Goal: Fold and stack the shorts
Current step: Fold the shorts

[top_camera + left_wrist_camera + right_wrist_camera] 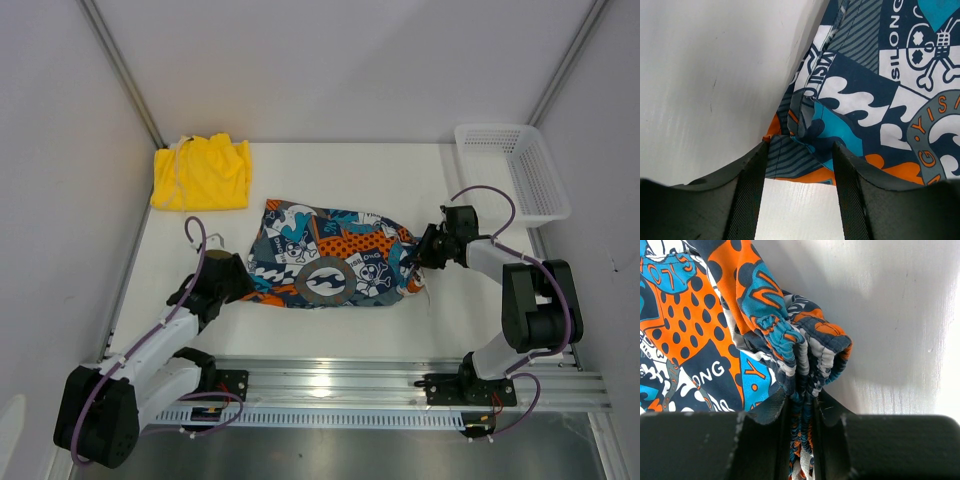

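The printed shorts (330, 262) lie spread in the middle of the white table. My right gripper (428, 248) is shut on their bunched elastic waistband at the right end; the pinched waistband (802, 390) fills the gap between the fingers in the right wrist view. My left gripper (232, 278) is open at the left leg hem; in the left wrist view the hem's corner lies between the fingertips (754, 165). The yellow shorts (202, 172) lie folded at the back left.
A white mesh basket (513, 168) stands at the back right corner. Grey walls close in the table on the left, back and right. The metal rail (400, 385) with the arm bases runs along the near edge.
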{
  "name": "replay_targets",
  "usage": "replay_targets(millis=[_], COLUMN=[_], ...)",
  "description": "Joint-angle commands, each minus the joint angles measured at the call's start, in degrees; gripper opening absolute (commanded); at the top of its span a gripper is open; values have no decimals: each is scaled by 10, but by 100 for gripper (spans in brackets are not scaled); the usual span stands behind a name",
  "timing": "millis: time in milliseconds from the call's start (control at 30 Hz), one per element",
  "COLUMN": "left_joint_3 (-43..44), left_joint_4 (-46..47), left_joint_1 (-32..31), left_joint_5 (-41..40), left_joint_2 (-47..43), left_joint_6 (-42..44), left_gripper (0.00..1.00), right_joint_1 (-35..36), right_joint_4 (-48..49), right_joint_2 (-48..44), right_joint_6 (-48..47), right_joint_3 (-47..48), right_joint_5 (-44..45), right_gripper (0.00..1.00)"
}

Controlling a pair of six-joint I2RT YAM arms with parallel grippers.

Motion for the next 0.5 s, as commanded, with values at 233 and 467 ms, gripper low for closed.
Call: replay_targets(millis=[233,467], left_joint_3=[31,33], left_joint_4=[7,47], left_joint_1=[6,6], left_joint_5=[-29,16], left_joint_2=[-31,10], left_joint_6=[22,43], left_gripper=[60,56], right_joint_1=[-4,-4], right_joint_4=[16,18], right_joint_2=[-3,0], right_joint_6=[-1,0], right_joint_3=[-2,-2], right_joint_5=[3,0], right_gripper=[0,0])
